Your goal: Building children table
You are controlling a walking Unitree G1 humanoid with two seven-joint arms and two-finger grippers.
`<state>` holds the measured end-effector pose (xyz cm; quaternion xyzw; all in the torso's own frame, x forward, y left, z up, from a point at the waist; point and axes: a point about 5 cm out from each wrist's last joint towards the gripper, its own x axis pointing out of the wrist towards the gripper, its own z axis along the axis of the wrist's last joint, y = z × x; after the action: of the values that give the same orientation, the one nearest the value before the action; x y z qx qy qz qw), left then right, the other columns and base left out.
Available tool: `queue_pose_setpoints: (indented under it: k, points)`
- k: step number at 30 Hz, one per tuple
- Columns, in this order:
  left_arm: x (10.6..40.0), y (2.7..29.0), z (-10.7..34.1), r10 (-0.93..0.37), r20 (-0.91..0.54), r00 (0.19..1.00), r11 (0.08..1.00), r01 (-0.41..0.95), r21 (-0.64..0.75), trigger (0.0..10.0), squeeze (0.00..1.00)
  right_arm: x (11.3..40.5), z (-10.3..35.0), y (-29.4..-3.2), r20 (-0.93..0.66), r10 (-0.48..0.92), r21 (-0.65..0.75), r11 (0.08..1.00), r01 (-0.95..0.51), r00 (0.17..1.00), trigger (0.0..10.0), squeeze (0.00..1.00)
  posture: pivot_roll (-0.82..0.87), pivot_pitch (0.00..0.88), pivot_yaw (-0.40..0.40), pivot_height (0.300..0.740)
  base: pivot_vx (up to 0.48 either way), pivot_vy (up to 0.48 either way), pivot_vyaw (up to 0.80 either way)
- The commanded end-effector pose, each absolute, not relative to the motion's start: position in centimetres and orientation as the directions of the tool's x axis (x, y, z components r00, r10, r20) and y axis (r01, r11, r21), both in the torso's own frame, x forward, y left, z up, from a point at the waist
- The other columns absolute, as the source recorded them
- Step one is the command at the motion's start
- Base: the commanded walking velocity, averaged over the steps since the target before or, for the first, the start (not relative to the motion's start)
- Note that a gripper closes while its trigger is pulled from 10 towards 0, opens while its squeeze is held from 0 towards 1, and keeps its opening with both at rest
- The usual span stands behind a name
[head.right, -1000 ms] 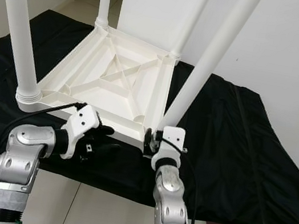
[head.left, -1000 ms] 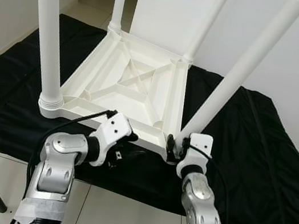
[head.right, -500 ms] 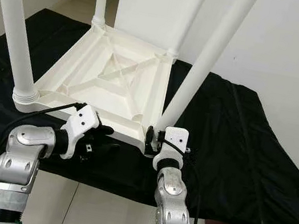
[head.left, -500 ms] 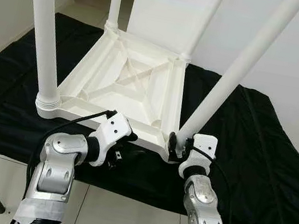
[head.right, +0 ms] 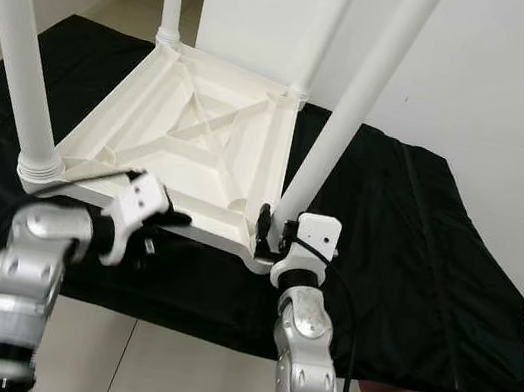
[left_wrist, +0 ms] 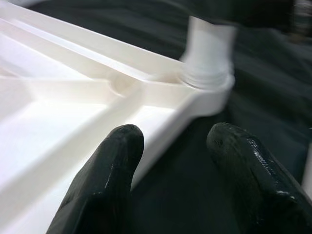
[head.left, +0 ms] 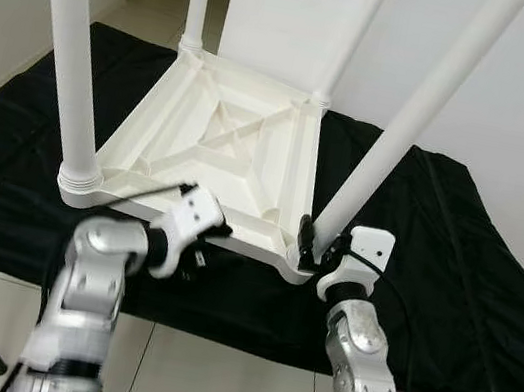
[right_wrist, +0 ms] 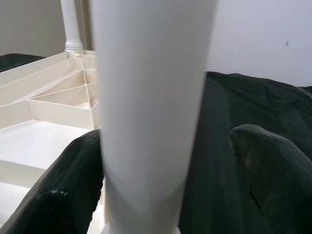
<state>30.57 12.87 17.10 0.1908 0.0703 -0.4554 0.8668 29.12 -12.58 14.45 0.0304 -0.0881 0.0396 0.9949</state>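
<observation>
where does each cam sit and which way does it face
Left eye: on the head, looking down at the upturned table on black cloth; both arms show.
Right eye: same scene, shifted slightly.
Left wrist: on the left arm, looking along the left gripper at the table's near edge.
Right wrist: on the right arm, right gripper jaws either side of a leg.
Both wrist views share the table's ribbed underside.

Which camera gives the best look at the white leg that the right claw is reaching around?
The right wrist view: the leg stands large between the right claw fingers. The eye views show most of its length; the left wrist view, just its blurred base.
</observation>
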Motion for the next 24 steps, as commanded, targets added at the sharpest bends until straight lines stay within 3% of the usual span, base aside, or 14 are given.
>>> queue_pose_setpoints:
  k: [1,6,12,24]
  points:
    - [32.8,14.6,17.5,-0.475,-0.175,0.862,0.784,0.505,0.361,10.0,0.00,29.2,14.9,-13.3,0.203,0.060,0.043,0.997,-0.070,0.977,10.0,0.00,0.06,0.000,-0.147,0.740,0.000,0.000,0.00]
    - [33.8,15.6,18.4,-0.399,-0.133,0.907,0.828,0.419,0.373,10.0,0.00,29.2,14.8,-13.9,0.206,0.024,0.055,0.998,-0.036,0.978,10.0,0.00,0.06,0.000,-0.140,0.740,0.000,0.000,0.00]
    - [34.0,15.7,18.0,-0.384,-0.142,0.912,0.833,0.408,0.372,10.0,0.00,29.2,14.6,-13.9,0.200,0.015,0.060,0.998,-0.027,0.980,10.0,0.00,0.06,0.000,-0.140,0.740,0.000,0.000,0.00]
    - [33.4,14.8,16.5,-0.570,-0.207,0.795,0.668,0.595,0.447,10.0,0.00,30.2,15.0,-15.1,0.207,-0.005,0.026,1.000,0.000,0.978,10.0,0.00,0.05,0.000,-0.145,0.740,0.000,0.000,0.00]
